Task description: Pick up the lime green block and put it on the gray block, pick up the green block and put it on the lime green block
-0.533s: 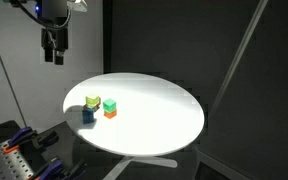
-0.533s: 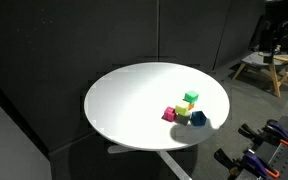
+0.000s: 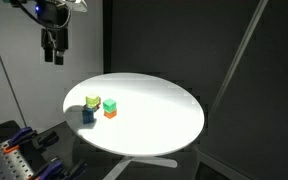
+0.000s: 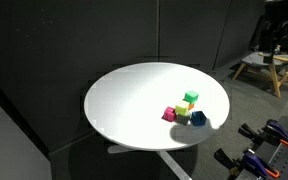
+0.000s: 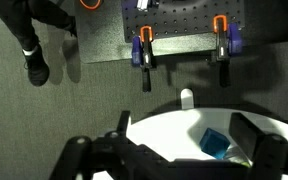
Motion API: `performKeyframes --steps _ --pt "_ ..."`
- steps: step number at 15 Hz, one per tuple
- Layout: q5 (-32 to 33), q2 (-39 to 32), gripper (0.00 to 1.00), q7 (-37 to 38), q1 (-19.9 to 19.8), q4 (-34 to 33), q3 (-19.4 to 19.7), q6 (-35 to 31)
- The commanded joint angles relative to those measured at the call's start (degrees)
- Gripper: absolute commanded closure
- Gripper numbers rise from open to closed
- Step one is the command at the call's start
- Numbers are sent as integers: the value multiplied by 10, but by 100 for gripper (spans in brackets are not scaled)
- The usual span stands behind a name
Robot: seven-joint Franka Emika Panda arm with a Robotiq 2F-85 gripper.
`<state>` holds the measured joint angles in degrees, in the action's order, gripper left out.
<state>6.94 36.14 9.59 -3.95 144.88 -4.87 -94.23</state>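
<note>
Six small cubes sit close together near the edge of the round white table (image 3: 154, 110). The lime green block (image 3: 92, 101) is on top of the gray block (image 3: 88, 116). The green block (image 3: 110, 103) stands on top of an orange cube (image 3: 110, 113). They also show in an exterior view: lime green block (image 4: 183, 111), gray block (image 4: 198, 119), green block (image 4: 190, 97). My gripper (image 3: 53, 57) hangs open and empty, high above and off to the side of the table. In the wrist view the open gripper (image 5: 174, 160) frames the blue block (image 5: 215, 142) far below.
One cube looks pink in an exterior view (image 4: 169, 114). Black curtains surround the table. A pegboard with orange-handled clamps (image 5: 144, 50) lies on a stand beside the table. A wooden-legged chair (image 4: 259, 65) stands behind.
</note>
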Motion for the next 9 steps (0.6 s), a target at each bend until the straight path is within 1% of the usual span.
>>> performKeyframes --steps 1,6,9 --pt "-9 -6 0 0 13 -7 13 -16" --pt "-30 -27 0 -3 19 -24 22 -71" --pt "-54 -57 0 0 15 -43 30 -122"
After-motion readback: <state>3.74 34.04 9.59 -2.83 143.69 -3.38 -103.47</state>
